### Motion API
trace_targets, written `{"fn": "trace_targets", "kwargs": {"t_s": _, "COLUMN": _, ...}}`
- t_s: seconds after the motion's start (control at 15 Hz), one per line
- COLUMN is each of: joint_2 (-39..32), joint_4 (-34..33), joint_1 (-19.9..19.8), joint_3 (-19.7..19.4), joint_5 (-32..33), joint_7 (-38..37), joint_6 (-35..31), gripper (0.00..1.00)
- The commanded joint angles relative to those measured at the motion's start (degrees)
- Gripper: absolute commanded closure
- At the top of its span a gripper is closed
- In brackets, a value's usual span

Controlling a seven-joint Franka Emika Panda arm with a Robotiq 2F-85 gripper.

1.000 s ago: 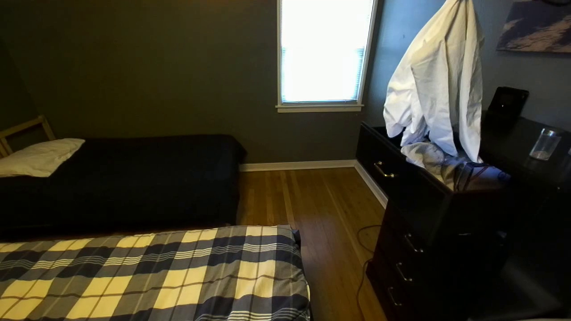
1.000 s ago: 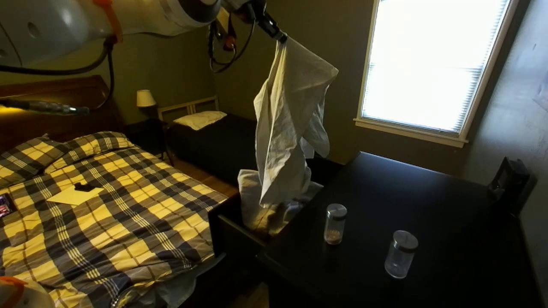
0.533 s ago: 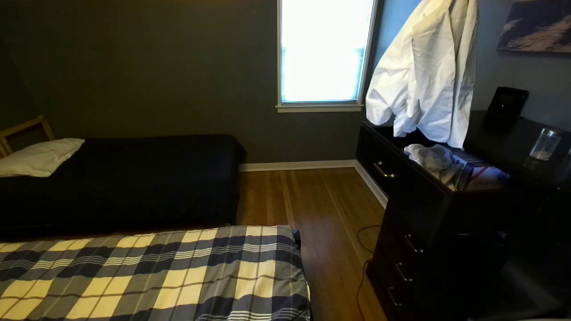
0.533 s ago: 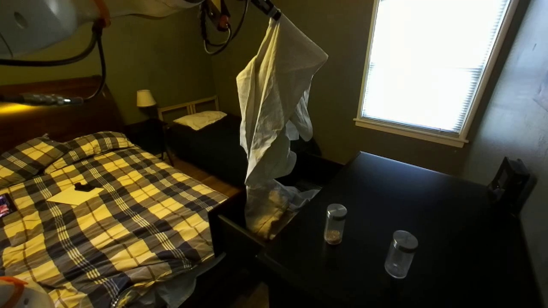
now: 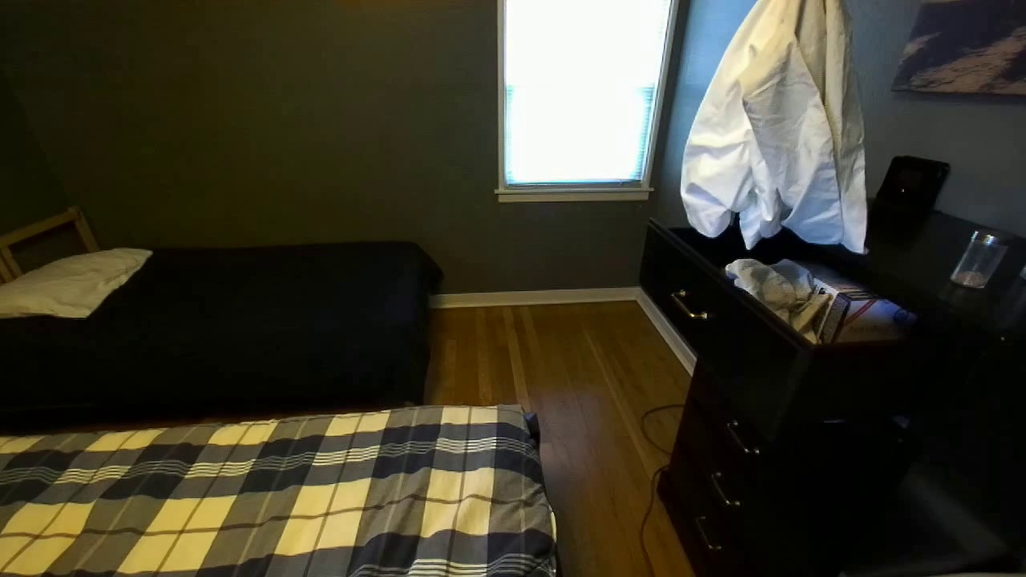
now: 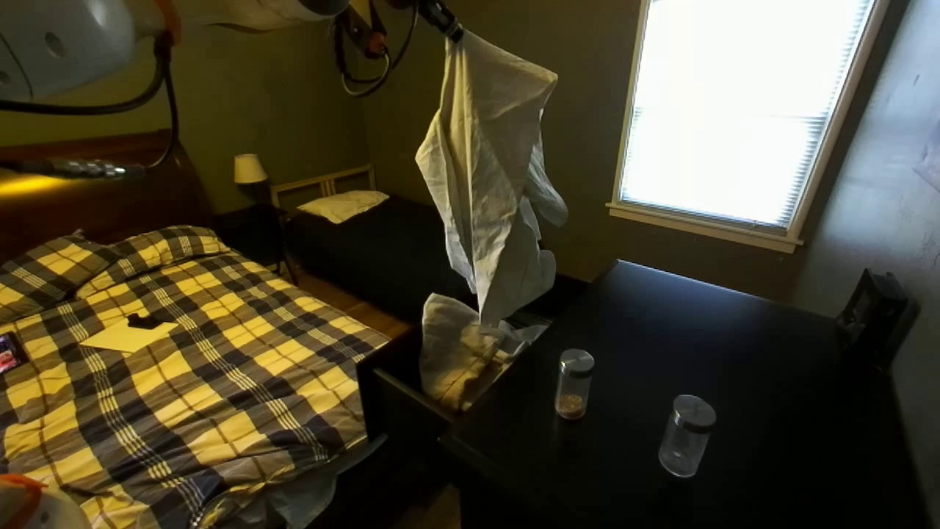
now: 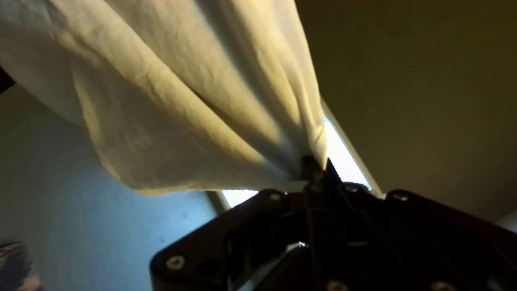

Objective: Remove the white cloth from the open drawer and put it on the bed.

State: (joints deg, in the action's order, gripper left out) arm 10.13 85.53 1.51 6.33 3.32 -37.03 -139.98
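Note:
The white cloth [image 5: 777, 144] hangs in folds above the open drawer [image 5: 725, 320] of the black dresser. It also hangs in an exterior view [image 6: 488, 176] and fills the upper left of the wrist view [image 7: 190, 101]. My gripper [image 6: 454, 35] is shut on the cloth's top end; in the wrist view the fingertips [image 7: 311, 167] pinch gathered fabric. The cloth's lower hem is above the drawer's contents. The plaid bed [image 6: 191, 353] is across from the dresser; its near part shows in an exterior view [image 5: 304, 497].
Crumpled pale material [image 5: 773, 284] and a box [image 5: 870, 316] lie in the drawer. Two glass jars [image 6: 574, 386] and a dark frame-like object [image 6: 874, 316] stand on the dresser top [image 6: 734, 345]. A dark bed [image 5: 264, 320] stands by the far wall. A yellow sheet [image 6: 128, 336] lies on the plaid bed.
My gripper has risen and moved left in an exterior view, with the cloth still held. The cloth's lower end has lifted off the drawer's contents and swings.

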Motion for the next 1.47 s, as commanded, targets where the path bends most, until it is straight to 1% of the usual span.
{"fn": "trace_targets", "kwargs": {"t_s": 0.0, "joint_2": -0.9, "joint_4": -1.7, "joint_1": 4.7, "joint_3": 4.6, "joint_5": -3.8, "joint_7": 3.1, "joint_6": 1.2, "gripper": 1.00}}
{"fn": "trace_targets", "kwargs": {"t_s": 0.2, "joint_2": -3.3, "joint_4": -2.4, "joint_1": 9.1, "joint_3": 9.8, "joint_5": -5.0, "joint_7": 3.1, "joint_6": -0.1, "gripper": 1.00}}
{"fn": "trace_targets", "kwargs": {"t_s": 0.33, "joint_2": -5.2, "joint_4": -1.7, "joint_1": 12.1, "joint_3": 12.4, "joint_5": -7.0, "joint_7": 4.1, "joint_6": -1.7, "gripper": 1.00}}
{"fn": "trace_targets", "kwargs": {"t_s": 0.47, "joint_2": -7.6, "joint_4": -0.6, "joint_1": 14.9, "joint_3": 14.2, "joint_5": -10.1, "joint_7": 7.1, "joint_6": -3.5, "gripper": 1.00}}
{"fn": "trace_targets", "kwargs": {"t_s": 0.6, "joint_2": -9.9, "joint_4": 1.0, "joint_1": 16.9, "joint_3": 15.6, "joint_5": -14.4, "joint_7": 12.9, "joint_6": -5.3, "gripper": 1.00}}
{"fn": "trace_targets", "kwargs": {"t_s": 0.8, "joint_2": -14.7, "joint_4": 2.8, "joint_1": 19.1, "joint_3": 18.3, "joint_5": -22.3, "joint_7": 23.7, "joint_6": -8.6, "gripper": 1.00}}
{"fn": "trace_targets", "kwargs": {"t_s": 0.93, "joint_2": -18.0, "joint_4": 2.9, "joint_1": 19.9, "joint_3": 20.6, "joint_5": -26.7, "joint_7": 31.2, "joint_6": -8.7, "gripper": 1.00}}
{"fn": "trace_targets", "kwargs": {"t_s": 1.0, "joint_2": -19.8, "joint_4": 2.7, "joint_1": 20.4, "joint_3": 21.9, "joint_5": -27.9, "joint_7": 34.2, "joint_6": -8.3, "gripper": 1.00}}
{"fn": "trace_targets", "kwargs": {"t_s": 1.2, "joint_2": -25.4, "joint_4": 2.3, "joint_1": 21.8, "joint_3": 24.8, "joint_5": -28.8, "joint_7": 40.4, "joint_6": -9.9, "gripper": 1.00}}
{"fn": "trace_targets", "kwargs": {"t_s": 1.4, "joint_2": -30.2, "joint_4": 1.7, "joint_1": 21.8, "joint_3": 27.9, "joint_5": -30.7, "joint_7": 47.6, "joint_6": -10.8, "gripper": 1.00}}
